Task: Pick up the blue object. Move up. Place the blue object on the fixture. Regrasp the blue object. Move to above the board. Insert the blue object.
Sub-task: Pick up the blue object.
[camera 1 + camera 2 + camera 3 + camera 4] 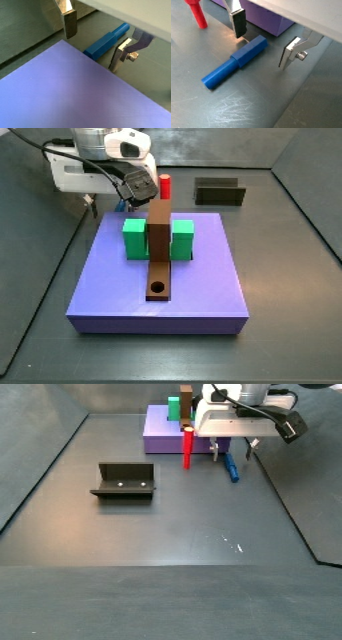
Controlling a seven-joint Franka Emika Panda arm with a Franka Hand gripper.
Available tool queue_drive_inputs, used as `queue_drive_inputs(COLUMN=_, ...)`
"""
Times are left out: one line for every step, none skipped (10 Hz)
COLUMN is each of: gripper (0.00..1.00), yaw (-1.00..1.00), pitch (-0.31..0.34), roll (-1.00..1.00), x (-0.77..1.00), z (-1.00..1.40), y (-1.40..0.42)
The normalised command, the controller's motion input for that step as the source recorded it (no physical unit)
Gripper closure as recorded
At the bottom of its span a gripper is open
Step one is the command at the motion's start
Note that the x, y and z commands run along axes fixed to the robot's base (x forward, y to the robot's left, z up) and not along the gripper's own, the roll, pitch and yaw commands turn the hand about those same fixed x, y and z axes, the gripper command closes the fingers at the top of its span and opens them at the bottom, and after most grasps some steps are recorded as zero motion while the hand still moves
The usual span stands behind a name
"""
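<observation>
Gripper [264, 46] hangs low over the blue object [234, 62], fingers [237, 22] spread wide, nothing held. Blue object lies flat on the tabletop [271, 105], just beside the board [73, 95] edge, red peg [196, 13] standing near. In a side view the blue object [230, 464] sits right of the red peg [189, 447], the fixture [123, 481] well apart to the left. Step in hand looks like the pick. Judgement: centre the fingers across the peg's narrow width, drop until the pads bracket it, then close. Watch the board edge; a finger could clip it. Keep clear of the red peg.
</observation>
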Motion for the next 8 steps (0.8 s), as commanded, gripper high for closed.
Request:
queue_drive_inputs(gripper=0.00, yaw=0.00, pitch=-0.099, roll=0.29, x=-0.06, z=-0.11, y=0.00)
queue_drive_inputs(gripper=0.00, yaw=0.00, pitch=-0.121, roll=0.30, x=-0.06, z=-0.09, y=0.00)
queue_drive_inputs(gripper=0.00, yaw=0.00, pitch=-0.124, roll=0.30, x=-0.03, z=-0.10, y=0.00)
queue_drive_inputs(gripper=0.00, yaw=0.00, pitch=-0.123, roll=0.29, x=0.00, z=-0.11, y=0.00)
queue_drive_inputs(gripper=0.00, yaw=0.00, pitch=-0.146, roll=0.30, x=-0.01, z=-0.13, y=0.00)
queue_drive_inputs(gripper=0.00, yaw=0.00, pitch=-0.147, roll=0.30, x=0.00, z=-0.16, y=0.00)
queue_drive_inputs(gripper=0.00, yaw=0.00, pitch=-0.151, roll=0.29, x=0.00, z=-0.15, y=0.00)
queue_drive_inputs(gripper=0.00, yaw=0.00, pitch=-0.151, roll=0.26, x=-0.02, z=-0.13, y=0.00)
